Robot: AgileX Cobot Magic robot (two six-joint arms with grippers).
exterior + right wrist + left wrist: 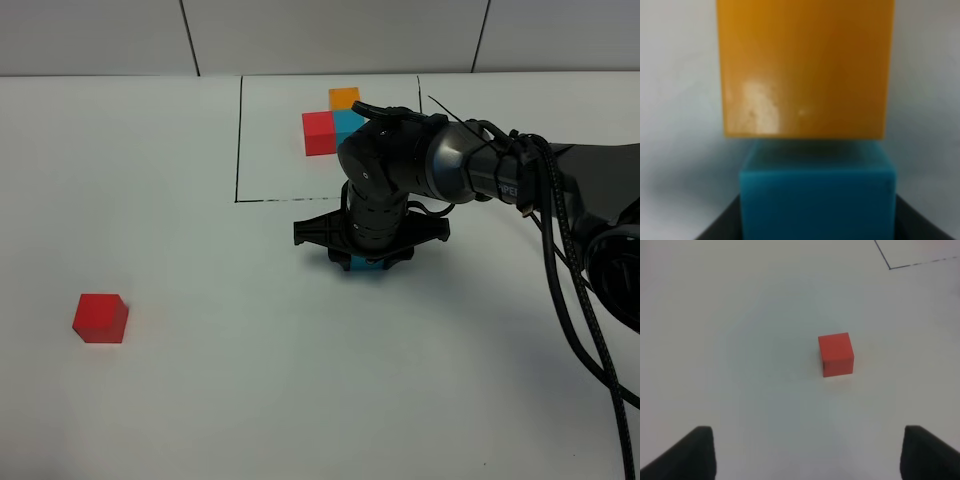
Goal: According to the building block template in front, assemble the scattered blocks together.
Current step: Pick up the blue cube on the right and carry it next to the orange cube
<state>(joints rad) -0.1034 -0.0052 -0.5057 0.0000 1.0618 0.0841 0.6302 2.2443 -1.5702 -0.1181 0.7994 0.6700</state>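
Observation:
The template's red (319,133), orange (344,97) and cyan (350,122) cubes sit joined inside the black drawn rectangle (240,140); my right arm covers part of them. Just in front of that rectangle, my right gripper (366,262) points down, shut on the loose cyan-blue block (365,269). The right wrist view shows this cyan-blue block (817,200) between the dark fingers, with the loose orange block (805,67) right beyond it. The arm hides the orange block from above. The loose red block (100,318) lies far left. My left gripper (807,455) hangs open above the table, short of the red block (836,354).
The white table carries only the drawn rectangle, whose corner (889,267) shows in the left wrist view. Black cables (575,290) trail from the right arm along the right side.

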